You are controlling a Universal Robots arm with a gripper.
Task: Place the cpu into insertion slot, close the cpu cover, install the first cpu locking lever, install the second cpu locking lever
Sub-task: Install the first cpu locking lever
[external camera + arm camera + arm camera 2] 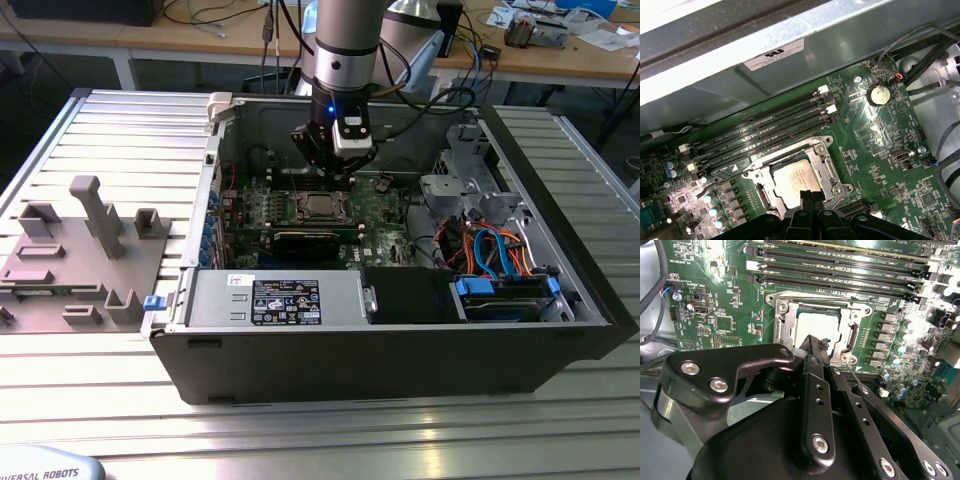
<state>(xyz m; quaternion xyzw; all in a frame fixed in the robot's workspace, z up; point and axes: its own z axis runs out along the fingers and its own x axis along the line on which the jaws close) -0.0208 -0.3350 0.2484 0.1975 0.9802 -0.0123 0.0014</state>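
Note:
The cpu [794, 176] [812, 324], a silver-grey square chip, lies in the insertion slot [318, 207] on the green motherboard. The cpu cover [824, 152] [782, 322], a silvery frame with a square window, lies flat around the chip. A thin wire lever [722, 184] runs off one side of the socket. My gripper [335, 168] hangs just above the socket. In both wrist views its black fingertips [810, 196] [815, 344] are pressed together over the chip's edge, with nothing held.
Long black memory slots [765, 131] [840, 270] run beside the socket. A coin battery [877, 94] sits further along the board. The open case holds a power supply [270, 298] and a drive cage with blue cables [500, 262]. A grey fixture [80, 250] stands at the exterior view's left.

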